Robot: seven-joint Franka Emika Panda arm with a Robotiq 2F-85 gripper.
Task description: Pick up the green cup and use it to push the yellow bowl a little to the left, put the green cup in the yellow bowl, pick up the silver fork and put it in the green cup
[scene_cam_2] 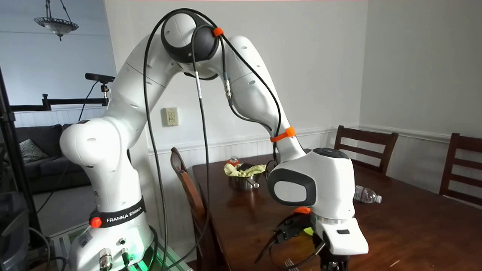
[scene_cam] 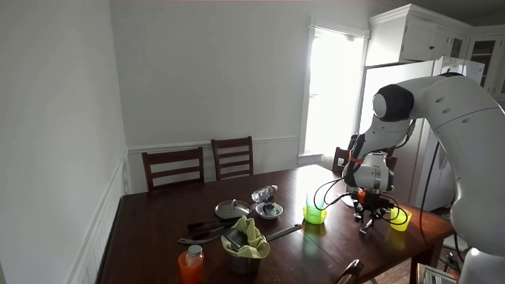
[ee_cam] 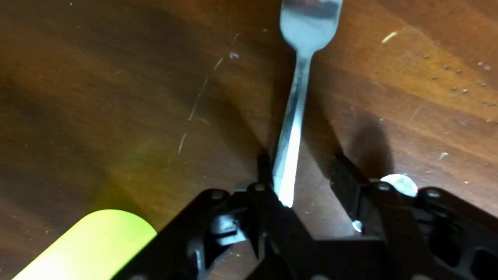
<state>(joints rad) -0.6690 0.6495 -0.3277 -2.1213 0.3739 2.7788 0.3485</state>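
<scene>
The cup stage is judged to be done: in an exterior view, the green cup is seen upright in the yellow bowl on the table. The push to the left cannot be confirmed from how the yellow bowl lies. The fork stage is not yet finished. In the wrist view, the claw is spread around the handle of the fork — clear space is left on one side, so nothing appears gripped. Still to be done, it is judged, are the grasp, the lift and the placing in the green cup.
</scene>
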